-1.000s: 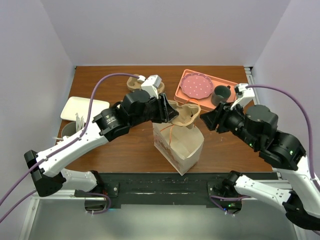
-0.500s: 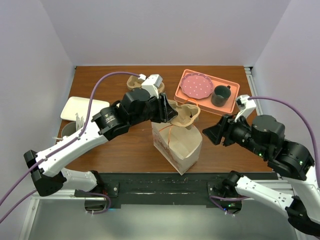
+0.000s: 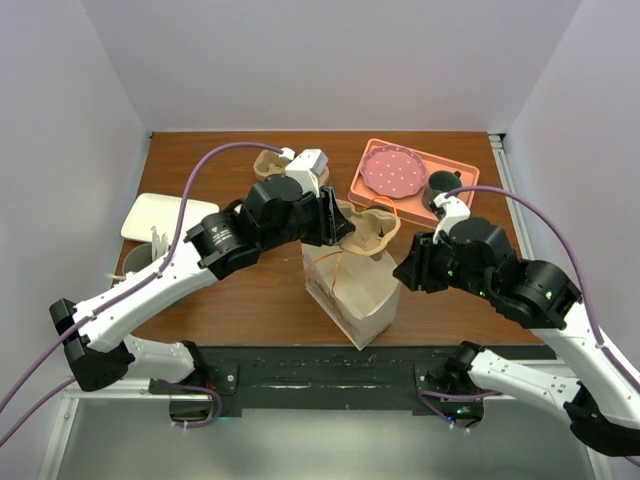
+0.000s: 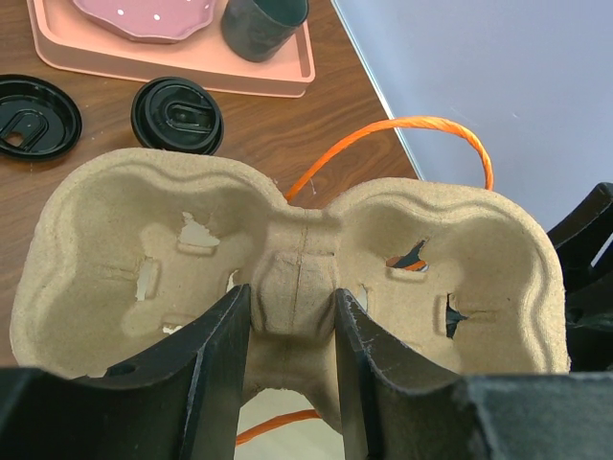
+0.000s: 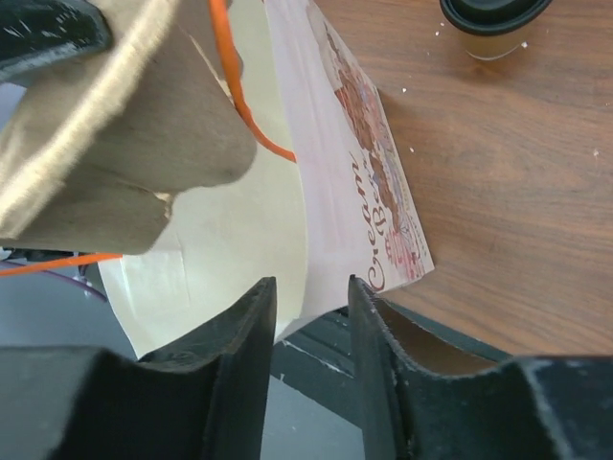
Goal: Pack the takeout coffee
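Observation:
The takeout coffee (image 5: 490,21), a tan cup with a black lid, stands on the table at the top right of the right wrist view; it is hidden in the top view. My left gripper (image 4: 292,316) is shut on the middle ridge of the empty brown pulp carrier (image 4: 287,240) and holds it over the open paper bag (image 3: 355,295). In the top view the left gripper (image 3: 340,225) and the carrier (image 3: 368,232) sit above the bag's mouth. My right gripper (image 5: 308,297) is closing, with its jaws either side of the bag's printed wall (image 5: 335,172). In the top view the right gripper (image 3: 405,272) is at the bag's right side.
An orange tray (image 3: 360,190) at the back holds a pink plate (image 3: 392,172) and a dark mug (image 3: 440,185). Two round black lids (image 4: 177,115) show beyond the carrier. A second carrier (image 3: 268,162) sits at the back. A white tray (image 3: 160,215) lies at the left. The bag has orange string handles (image 4: 402,129).
My right arm has come down at the bag's right wall. My left arm and the carrier have stayed in place.

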Robot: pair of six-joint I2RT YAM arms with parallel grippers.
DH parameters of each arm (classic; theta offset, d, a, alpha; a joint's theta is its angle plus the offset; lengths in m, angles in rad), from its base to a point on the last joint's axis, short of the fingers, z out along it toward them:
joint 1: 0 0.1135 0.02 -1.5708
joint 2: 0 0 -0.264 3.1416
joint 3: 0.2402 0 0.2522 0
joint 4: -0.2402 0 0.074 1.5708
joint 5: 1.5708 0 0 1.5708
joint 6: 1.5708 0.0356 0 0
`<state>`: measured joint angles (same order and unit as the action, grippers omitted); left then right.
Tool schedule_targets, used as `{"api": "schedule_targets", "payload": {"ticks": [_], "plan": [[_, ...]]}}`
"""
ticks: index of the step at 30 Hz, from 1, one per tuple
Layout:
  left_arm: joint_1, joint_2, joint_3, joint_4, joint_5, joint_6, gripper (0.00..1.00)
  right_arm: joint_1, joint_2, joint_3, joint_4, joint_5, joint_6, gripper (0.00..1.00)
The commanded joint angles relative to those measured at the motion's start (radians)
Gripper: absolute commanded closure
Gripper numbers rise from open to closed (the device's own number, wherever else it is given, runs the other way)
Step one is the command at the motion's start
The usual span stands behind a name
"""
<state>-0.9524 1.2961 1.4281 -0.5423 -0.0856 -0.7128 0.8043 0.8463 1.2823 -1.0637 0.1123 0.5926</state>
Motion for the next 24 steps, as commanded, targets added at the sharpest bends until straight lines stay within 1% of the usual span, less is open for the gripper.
{"api": "schedule_targets", "payload": {"ticks": [1, 3, 4, 7, 8, 15, 19, 24], "plan": [[-0.005, 0.0, 0.037, -0.007, -0.006, 0.029, 0.7, -0.002, -0.021, -0.04, 0.004, -0.01, 0.024, 0.67], [-0.005, 0.002, 0.034, -0.007, -0.003, 0.03, 0.7, -0.001, -0.03, -0.06, 0.019, -0.013, 0.024, 0.73], [-0.005, 0.002, 0.032, -0.007, -0.002, 0.03, 0.7, -0.001, -0.033, -0.075, 0.025, -0.011, 0.023, 0.8], [-0.005, 0.002, 0.026, 0.004, 0.018, 0.047, 0.7, -0.001, -0.042, -0.078, 0.053, 0.003, 0.018, 0.92], [-0.005, 0.003, 0.028, 0.005, 0.032, 0.056, 0.7, -0.001, -0.041, -0.074, 0.057, 0.01, 0.01, 1.0], [-0.005, 0.025, 0.083, -0.099, 0.043, 0.176, 0.69, -0.002, 0.0, -0.011, 0.057, 0.095, -0.074, 1.0], [-0.005, 0.025, 0.074, -0.116, 0.079, 0.216, 0.69, -0.001, 0.023, 0.005, 0.061, 0.112, -0.102, 1.0], [-0.005, 0.022, 0.071, -0.137, 0.081, 0.256, 0.68, -0.001, 0.037, 0.008, 0.071, 0.121, -0.112, 1.0]]}}
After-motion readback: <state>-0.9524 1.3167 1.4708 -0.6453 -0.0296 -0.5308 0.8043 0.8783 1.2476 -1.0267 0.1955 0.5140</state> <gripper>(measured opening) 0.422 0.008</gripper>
